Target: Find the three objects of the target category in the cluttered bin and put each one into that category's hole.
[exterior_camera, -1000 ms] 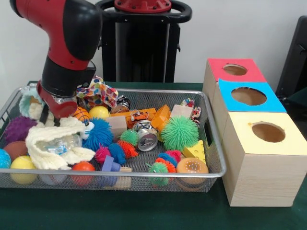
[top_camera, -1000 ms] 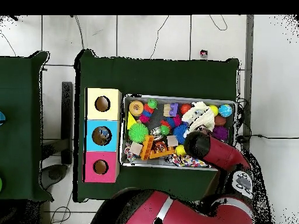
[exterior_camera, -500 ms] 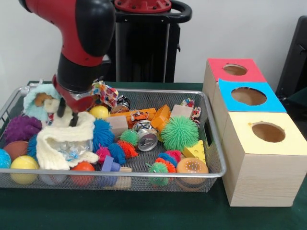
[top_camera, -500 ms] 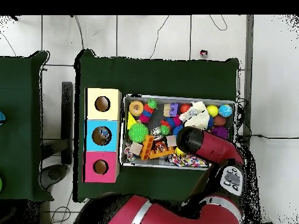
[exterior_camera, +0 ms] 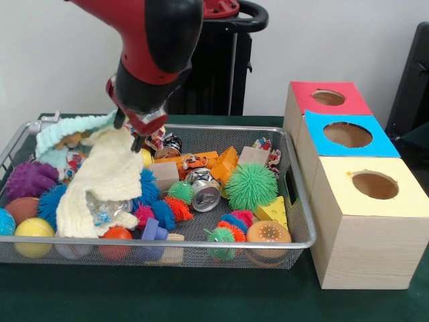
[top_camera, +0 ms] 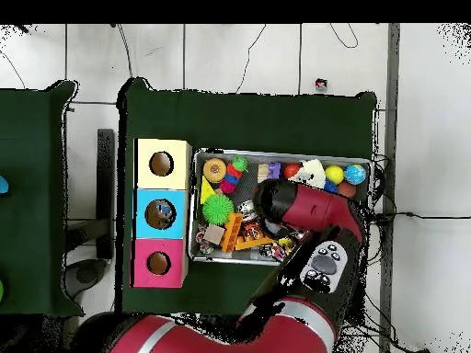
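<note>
I have the gripper (exterior_camera: 136,129) pinched on the top edge of the cream knitted cloth (exterior_camera: 107,178), lifted so the cloth hangs in a slope over the left half of the wire bin (exterior_camera: 295,201) — I judge this is to uncover what lies beneath, since a clear plastic bottle (exterior_camera: 102,208) shows under its lower fold. The three boxes (exterior_camera: 348,134) with holes stand just beside the bin on the table (exterior_camera: 201,295), nothing being carried to them yet.

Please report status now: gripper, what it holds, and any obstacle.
Gripper shut on cream knitted cloth, lifting one end. Rest of cloth drapes over toys in wire bin. Nothing blocks boxes' holes.
</note>
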Controlling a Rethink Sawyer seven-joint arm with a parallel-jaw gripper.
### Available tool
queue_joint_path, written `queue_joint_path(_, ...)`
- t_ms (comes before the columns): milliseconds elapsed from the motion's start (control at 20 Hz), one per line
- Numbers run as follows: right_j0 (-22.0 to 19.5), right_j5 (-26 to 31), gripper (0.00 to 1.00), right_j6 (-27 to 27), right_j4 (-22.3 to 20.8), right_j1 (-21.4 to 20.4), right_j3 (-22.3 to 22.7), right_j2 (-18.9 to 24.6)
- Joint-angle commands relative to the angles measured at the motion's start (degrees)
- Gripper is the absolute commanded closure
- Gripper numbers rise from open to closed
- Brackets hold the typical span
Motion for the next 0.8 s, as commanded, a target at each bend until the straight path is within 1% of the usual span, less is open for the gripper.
queue_joint_path(50,1.25,15.57,0.00,0.77,-5.55,1.13,-7.38,-1.71)
queue_joint_path(300,0.99,15.20,0.00,1.74,-6.72,0.36,-7.34,-1.24)
queue_joint_path(400,0.59,12.05,0.00,2.97,-6.50,0.41,-7.18,-0.43)
queue_joint_path(450,0.44,7.34,0.00,4.07,-6.39,0.33,-6.39,0.12)
queue_joint_path(500,0.44,5.30,0.00,4.79,-6.27,0.45,-6.10,0.35)
queue_joint_path(550,0.17,-0.87,0.00,6.91,-5.01,-0.04,-4.17,1.48)
queue_joint_path(600,-0.12,-3.72,0.00,7.57,-4.37,-0.12,-3.42,2.21)
queue_joint_path(650,-1.19,-9.30,0.00,8.15,-2.41,-0.98,-1.20,4.66)
queue_joint_path(700,-1.61,-11.42,0.00,8.33,-1.63,-1.16,-0.60,5.60)
queue_joint_path(750,-3.29,-15.45,0.00,7.22,0.28,-2.21,1.52,8.83)
queue_joint_path(800,-3.95,-16.30,0.00,6.75,1.00,-2.23,1.48,9.93)
